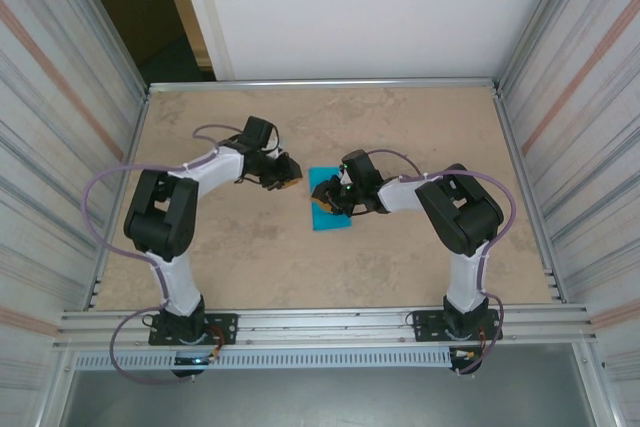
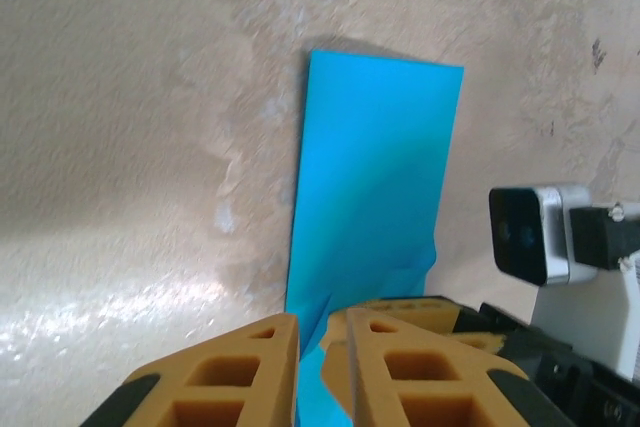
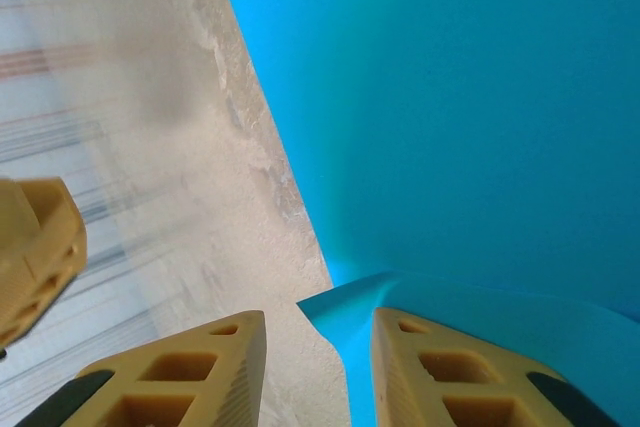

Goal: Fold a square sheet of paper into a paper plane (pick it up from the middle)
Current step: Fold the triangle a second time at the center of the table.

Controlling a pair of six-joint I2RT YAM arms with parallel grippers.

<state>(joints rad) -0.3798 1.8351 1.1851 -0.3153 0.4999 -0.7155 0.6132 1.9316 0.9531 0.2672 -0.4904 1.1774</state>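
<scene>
Turquoise square sheet of paper [image 2: 375, 177], unmarked, right gripper [image 3: 318, 315] open, left gripper [image 2: 312, 322] nearly closed.

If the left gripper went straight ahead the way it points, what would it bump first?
Probably the thin turquoise-blue sheet of paper, lying on the beige table just ahead of the left gripper. Depth is hard to judge.

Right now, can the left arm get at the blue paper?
Likely yes. The left gripper is at the near end of the square sheet of paper, bare table beside it. The right gripper sits at a lifted corner close by, so crowding is the only worry.
</scene>
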